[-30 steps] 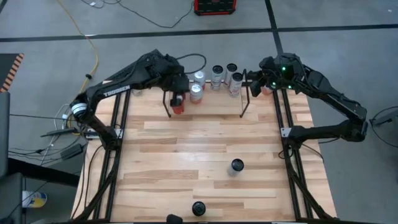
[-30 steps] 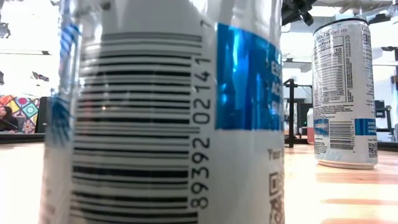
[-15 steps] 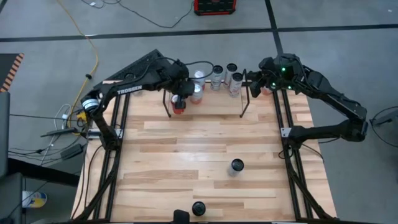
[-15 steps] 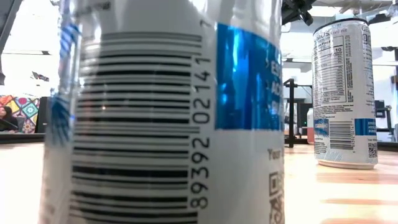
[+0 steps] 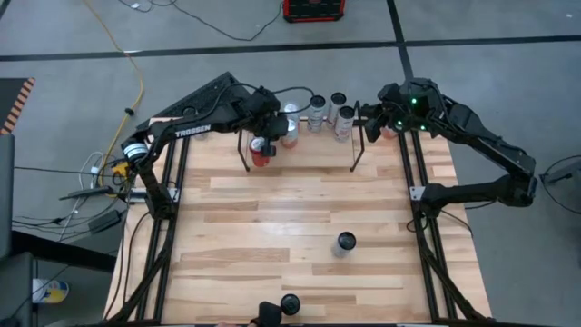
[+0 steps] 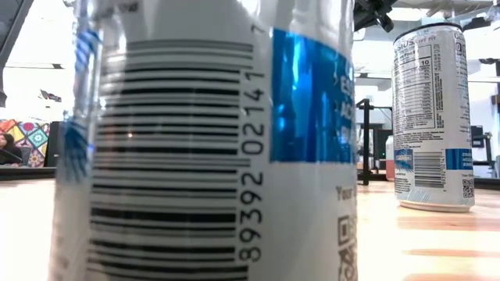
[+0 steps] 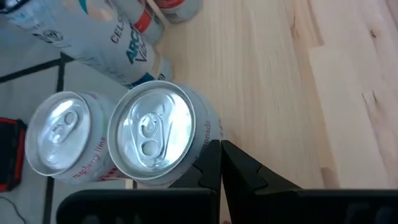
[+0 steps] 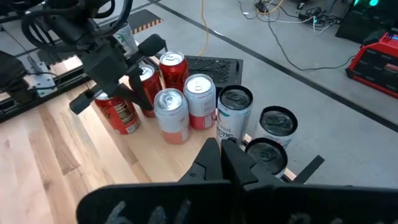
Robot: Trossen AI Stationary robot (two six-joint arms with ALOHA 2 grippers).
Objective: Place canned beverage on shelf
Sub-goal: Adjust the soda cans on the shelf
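Several cans stand upright in a cluster at the table's far edge, between the thin black end loops of the shelf (image 5: 355, 154): red ones (image 8: 118, 111), pink-and-silver ones (image 8: 171, 116) and white ones (image 8: 233, 116). My left gripper (image 7: 221, 148) is shut and slants down among them. Its tips are beside the wall of a silver-topped pink can (image 7: 155, 134), and a red can (image 5: 260, 155) stands just under the hand. My right gripper (image 8: 221, 146) is shut and hangs above the shelf's right end, clear of the cans. My left gripper's shut fingertips (image 7: 213, 151) lie right beside the upper side wall (image 7: 208, 127) of the silver-topped pink can, slanting down from the table's left. Whether they touch it I cannot tell. The can stands upright on the shelf.
Two more white cans stand apart on the near half of the table, one mid-table (image 5: 345, 242) and one at the near edge (image 5: 290, 304). The near one (image 6: 211, 140) fills most of the low view. Black arm rails (image 5: 172, 209) run along both sides, with bare wood between them.
My left gripper has sunk and reached farther toward the can cluster at the far edge, staying shut. The silver-topped pink can beside it has been pushed back a little.
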